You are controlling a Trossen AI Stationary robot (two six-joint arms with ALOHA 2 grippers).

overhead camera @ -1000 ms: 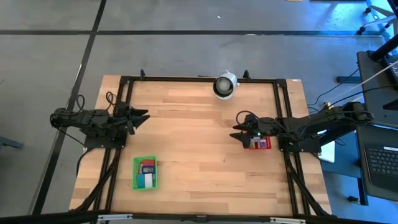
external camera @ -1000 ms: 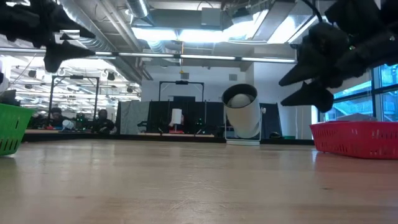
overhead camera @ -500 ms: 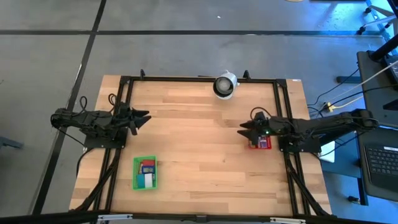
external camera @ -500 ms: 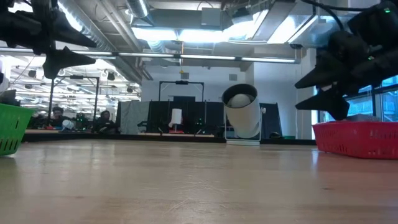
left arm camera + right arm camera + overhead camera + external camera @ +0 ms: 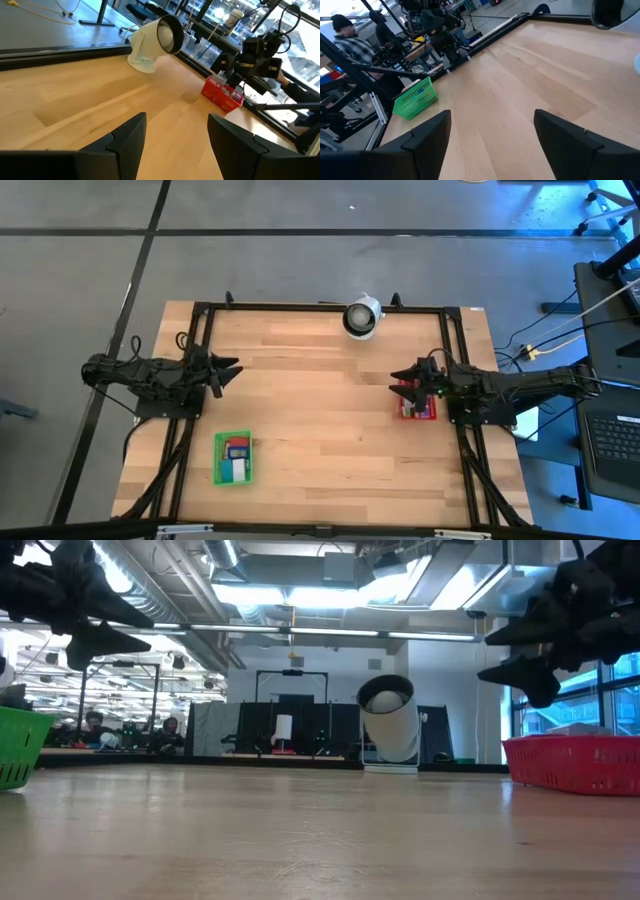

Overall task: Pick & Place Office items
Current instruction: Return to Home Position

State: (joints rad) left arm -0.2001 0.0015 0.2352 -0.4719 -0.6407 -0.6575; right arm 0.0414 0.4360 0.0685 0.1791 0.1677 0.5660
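Office items [image 5: 236,448] inside green bin [image 5: 218,462]

- Worktop [image 5: 320,410]: pale honey wood, striped end to end in narrow planks, and there's a black frame [image 5: 320,307] running round it.
- Green bin [image 5: 218,460]: bright grass green, its walls an open mesh.
- Office items [image 5: 236,448] inside it: one deep blue with a red patch, one white and teal beside it.
- Red bin [image 5: 570,765]: strong red, the same latticed mesh on its walls.
- Round device [image 5: 361,318]: white shell, black face.
- Left hand [image 5: 234,368] and right hand [image 5: 398,381]: both matt black, like their arms.
- Floor [image 5: 300,260]: flat grey, crossed by dark lines.
- Person [image 5: 347,42] beyond the worktop: black cap, dark-and-light checked shirt.
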